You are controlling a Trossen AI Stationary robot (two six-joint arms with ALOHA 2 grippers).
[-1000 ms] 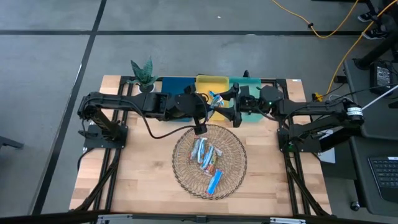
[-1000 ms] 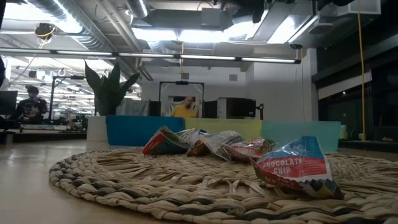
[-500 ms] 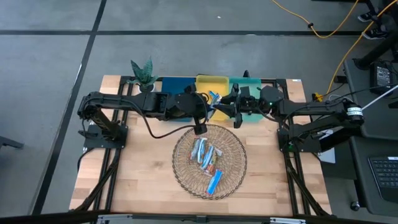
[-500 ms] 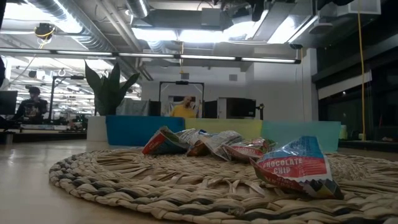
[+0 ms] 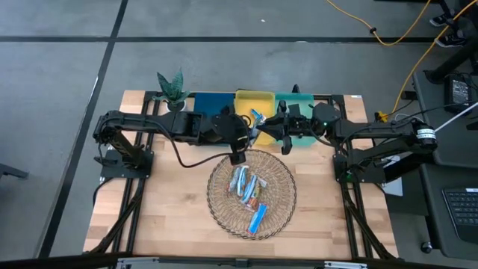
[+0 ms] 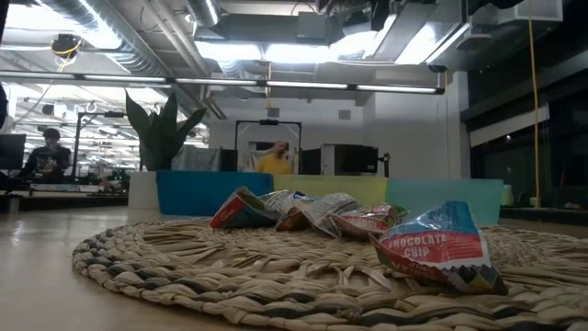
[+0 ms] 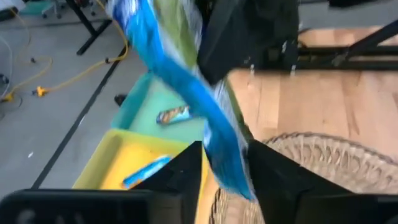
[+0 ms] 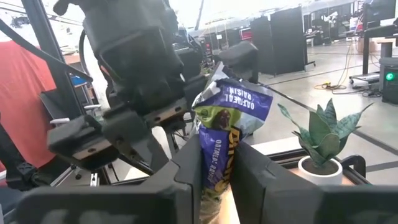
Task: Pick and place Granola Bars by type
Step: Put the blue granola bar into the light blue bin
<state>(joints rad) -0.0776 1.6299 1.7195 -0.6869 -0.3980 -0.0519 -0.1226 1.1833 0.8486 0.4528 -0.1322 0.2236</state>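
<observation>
Above the far edge of the round wicker basket (image 5: 252, 193), in front of the yellow tray (image 5: 253, 101), the two grippers meet around one bar held in the air. The right gripper (image 8: 217, 163) is clenched on the oatmeal raisin bar (image 8: 225, 124), its two dark fingers pressing the blue and green wrapper from both sides; the high view shows the same bar (image 5: 258, 119) as a small blue sliver between the arms. The left gripper (image 7: 225, 163) sits at the other end of that bar (image 7: 186, 93), and its fingers stand a little apart with the wrapper passing between them; the picture is blurred there, so it looks released rather than gripping, though that is hard to be sure of. Through the left wrist view a bar (image 7: 173, 114) lies in the green tray (image 7: 144, 106) and another bar (image 7: 146, 171) lies in the yellow tray. The remaining granola bars (image 5: 247, 185) are piled in the middle of the basket, with one blue bar (image 5: 258, 218) lying apart toward the near rim. From table height a red, white and blue chocolate chip bar (image 6: 435, 248) rests on the woven surface nearest the camera, and the others cluster behind it. A potted plant (image 5: 172, 89) stands beside the blue tray (image 5: 210, 101) at the far left of the table (image 5: 168, 202).
</observation>
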